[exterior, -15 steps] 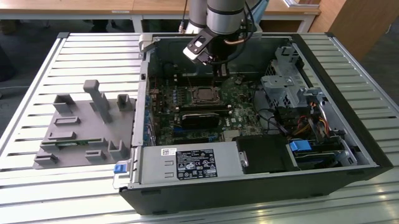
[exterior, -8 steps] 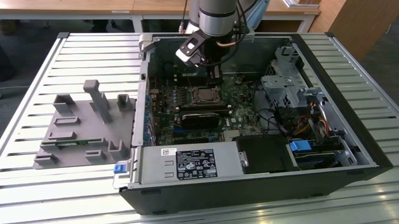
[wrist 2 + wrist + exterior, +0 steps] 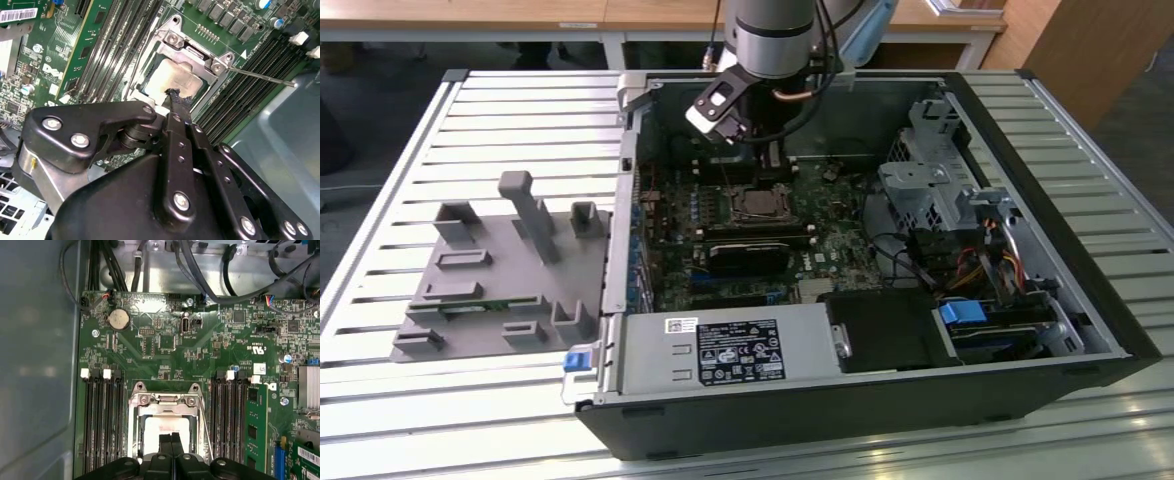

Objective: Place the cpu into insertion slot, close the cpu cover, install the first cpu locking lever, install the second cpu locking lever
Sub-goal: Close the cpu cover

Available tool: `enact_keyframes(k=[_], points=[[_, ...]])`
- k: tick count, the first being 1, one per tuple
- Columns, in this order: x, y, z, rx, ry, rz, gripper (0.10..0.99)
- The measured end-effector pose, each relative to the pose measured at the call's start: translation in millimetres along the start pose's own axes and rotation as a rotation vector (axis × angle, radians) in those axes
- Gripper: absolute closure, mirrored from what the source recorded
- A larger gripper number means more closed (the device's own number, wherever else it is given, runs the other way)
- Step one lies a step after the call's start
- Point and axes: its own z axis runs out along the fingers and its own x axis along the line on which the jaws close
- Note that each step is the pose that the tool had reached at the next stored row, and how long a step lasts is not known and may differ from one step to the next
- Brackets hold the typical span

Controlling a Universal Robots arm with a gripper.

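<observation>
First wrist view: your gripper sits over the cpu; jaws pressed together, empty. The cpu cover lies down around it.

An open black computer case lies on its side on a slatted metal table. On the table at the exterior view's left, just beside the case, sits a grey moulded fixture with upright posts. Inside the case, a labelled power supply fills the near corner, with a blue latch at its end. A silvery drive cage and coloured cables occupy the exterior view's right. The green motherboard carries a coin cell battery, black memory slots and one memory module.
</observation>
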Motion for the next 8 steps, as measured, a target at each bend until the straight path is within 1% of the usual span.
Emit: enact_keyframes(k=[8], points=[[0.0, -1.1, 0.0, 0.0, 0.0002, 0.0, 0.961]])
